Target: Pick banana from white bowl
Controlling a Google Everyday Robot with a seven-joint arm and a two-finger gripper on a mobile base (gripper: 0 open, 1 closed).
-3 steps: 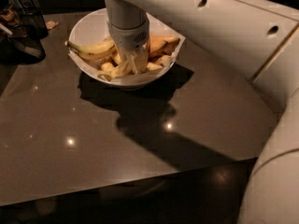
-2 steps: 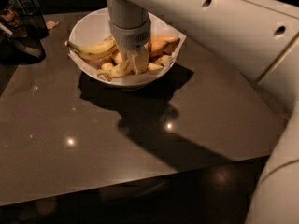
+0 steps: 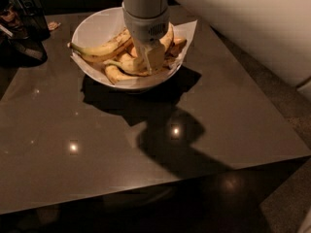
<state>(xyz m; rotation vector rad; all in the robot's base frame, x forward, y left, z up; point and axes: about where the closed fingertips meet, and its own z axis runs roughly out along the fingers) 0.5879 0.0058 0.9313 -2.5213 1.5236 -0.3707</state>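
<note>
The white bowl stands at the table's far side, lined with white paper whose corners stick out over the rim. It holds several bananas. A curved pale-yellow banana with a thin tapering end lies in the middle. A longer, straighter one lies to its left, stem pointing left. My gripper hangs straight down from the white arm into the middle of the bowl, at the curved banana. Its tip hides part of the pile.
The bowl stands on a dark glossy table with its front edge near the bottom and right edge at the right. Dark objects stand at the far left corner. My white arm fills the upper right.
My gripper has shifted slightly to the right inside the bowl. The bowl and the long banana on the left lie as before.
</note>
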